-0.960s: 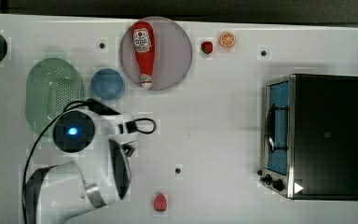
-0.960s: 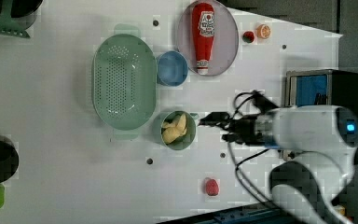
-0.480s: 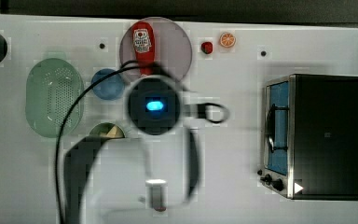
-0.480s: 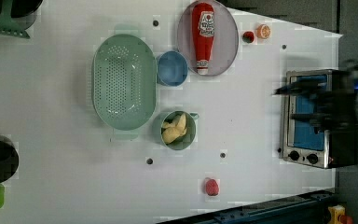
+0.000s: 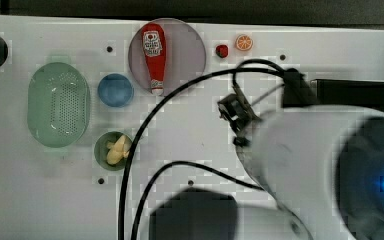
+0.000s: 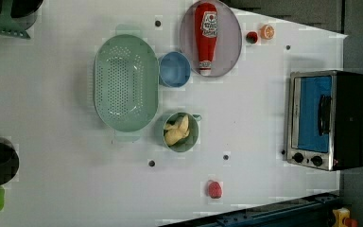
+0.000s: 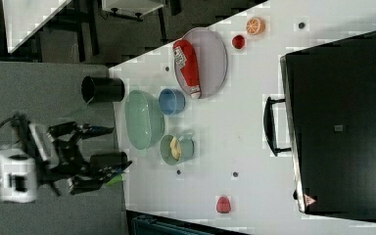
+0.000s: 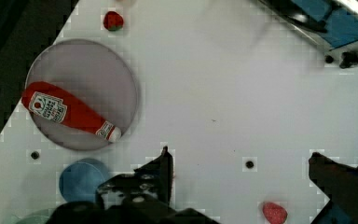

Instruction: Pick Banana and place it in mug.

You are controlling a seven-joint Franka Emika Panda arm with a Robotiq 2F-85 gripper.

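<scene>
Yellow and lumpy, the banana (image 6: 177,131) lies inside the mug (image 6: 181,132), a dull teal-green cup standing upright on the white counter (image 6: 246,123). In the left view the mug sits just beside the lower right rim of the pale green colander (image 6: 125,83), apparently touching it, though the join is too soft to be sure. A light blue cup (image 6: 174,69) stands above the mug in the left view, also close against the colander. Further from the mug, up and to the left view's right, a grey plate (image 6: 230,40) carries a red ketchup bottle (image 6: 205,35) lying with its cap toward the mug. A toaster oven (image 6: 326,120) stands well to the left view's right of the mug, and a small red strawberry (image 6: 214,189) lies below it.

The gripper (image 8: 237,177) hangs high above the counter, well apart from the mug, with its fingers (image 8: 161,170) spread wide and nothing between them. In the top view the white arm (image 5: 320,165) fills the lower right corner, its black cables (image 5: 145,130) passing just beside the mug.
</scene>
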